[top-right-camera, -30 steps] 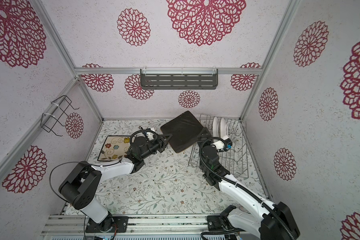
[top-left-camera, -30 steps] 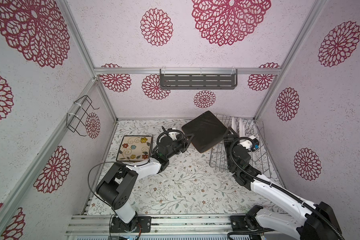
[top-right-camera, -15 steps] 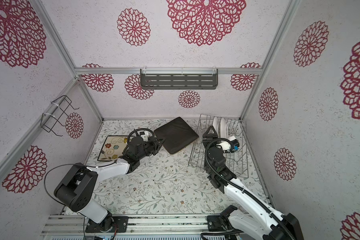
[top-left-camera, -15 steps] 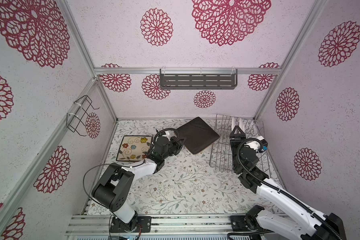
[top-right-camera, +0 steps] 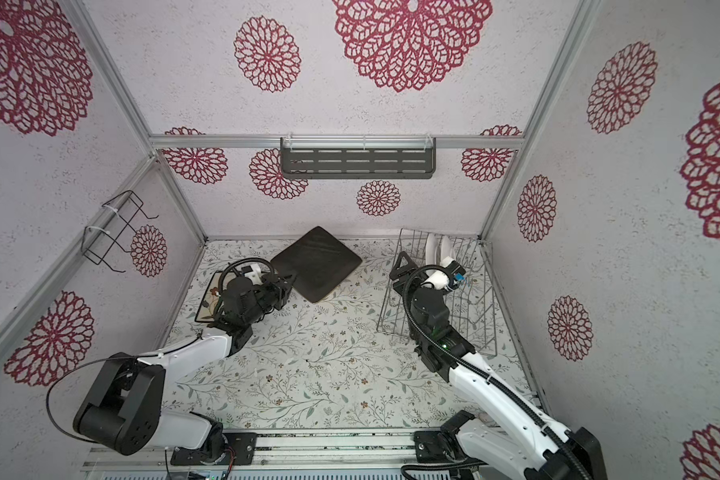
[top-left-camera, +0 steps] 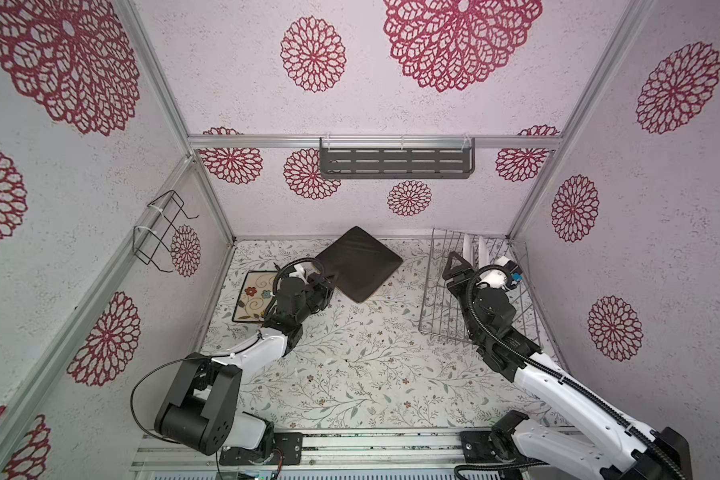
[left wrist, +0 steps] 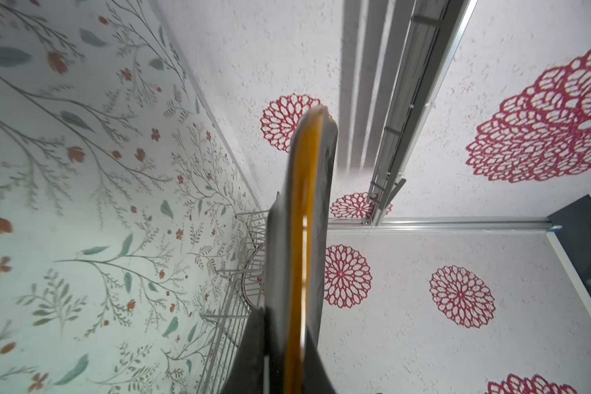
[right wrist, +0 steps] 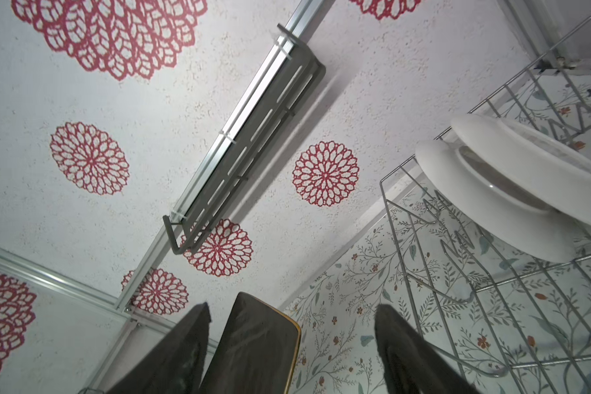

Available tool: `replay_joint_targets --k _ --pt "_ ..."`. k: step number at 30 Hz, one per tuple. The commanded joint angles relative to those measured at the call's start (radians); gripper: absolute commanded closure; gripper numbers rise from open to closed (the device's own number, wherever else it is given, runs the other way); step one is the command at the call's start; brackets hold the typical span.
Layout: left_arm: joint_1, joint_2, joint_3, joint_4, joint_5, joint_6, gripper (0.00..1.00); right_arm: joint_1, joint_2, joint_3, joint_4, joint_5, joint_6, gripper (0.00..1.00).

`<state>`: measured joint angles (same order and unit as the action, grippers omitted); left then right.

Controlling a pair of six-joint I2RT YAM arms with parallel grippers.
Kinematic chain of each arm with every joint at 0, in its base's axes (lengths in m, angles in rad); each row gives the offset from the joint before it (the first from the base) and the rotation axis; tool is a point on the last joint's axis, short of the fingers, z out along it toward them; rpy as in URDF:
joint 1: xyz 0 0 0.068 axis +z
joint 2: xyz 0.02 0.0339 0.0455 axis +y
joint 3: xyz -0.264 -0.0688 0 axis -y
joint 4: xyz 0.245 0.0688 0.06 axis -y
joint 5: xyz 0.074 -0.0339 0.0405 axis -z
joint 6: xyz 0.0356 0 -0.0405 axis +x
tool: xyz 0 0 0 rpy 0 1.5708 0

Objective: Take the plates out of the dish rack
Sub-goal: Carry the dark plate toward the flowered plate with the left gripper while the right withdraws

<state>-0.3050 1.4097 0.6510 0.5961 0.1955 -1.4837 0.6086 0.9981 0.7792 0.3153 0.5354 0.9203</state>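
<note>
The black plate (top-left-camera: 360,266) has been let go by the right gripper (top-left-camera: 455,269), fingers apart, and is clamped by the left gripper (top-left-camera: 326,284), so only white plates (top-left-camera: 473,249) are left in the dish rack (top-left-camera: 437,324).

Bright, even light fills the booth, with hardly any glare. The grey shelf (right wrist: 246,153) throws a soft shadow on the wall beside it. Close to the left wrist camera, the floral surface (left wrist: 65,204) and black plate (left wrist: 301,256) blur, and the surface's far edge curves.

a dark grey slotted metal shelf (top-left-camera: 395,164) hangs on the back wall, a black wire bracket (top-left-camera: 161,232) on the left wall; a pale floral-print table covering (top-left-camera: 350,374) lies below.
</note>
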Motion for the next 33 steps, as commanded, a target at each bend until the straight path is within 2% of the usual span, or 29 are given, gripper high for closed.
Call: replay_joint_targets --k 1,5,11,21,33 --pt "0.044 -0.099 -0.002 0.167 -0.012 0.002 1.0 -0.004 0.028 0.054 -0.036 -0.125 -0.101 0.19" --pt "0.09 -0.168 -0.046 0.119 -0.057 0.023 1.0 -0.004 0.089 0.084 -0.056 -0.225 -0.127 0.16" --pt "0.161 -0.257 -0.111 0.091 -0.118 0.023 1.0 -0.005 0.141 0.06 -0.012 -0.286 -0.094 0.15" --pt "0.265 -0.358 -0.19 0.017 -0.201 0.012 1.0 0.006 0.2 0.078 -0.05 -0.327 -0.1 0.16" --pt "0.405 -0.391 -0.247 -0.049 -0.194 0.007 1.0 0.022 0.25 0.097 -0.055 -0.371 -0.093 0.16"
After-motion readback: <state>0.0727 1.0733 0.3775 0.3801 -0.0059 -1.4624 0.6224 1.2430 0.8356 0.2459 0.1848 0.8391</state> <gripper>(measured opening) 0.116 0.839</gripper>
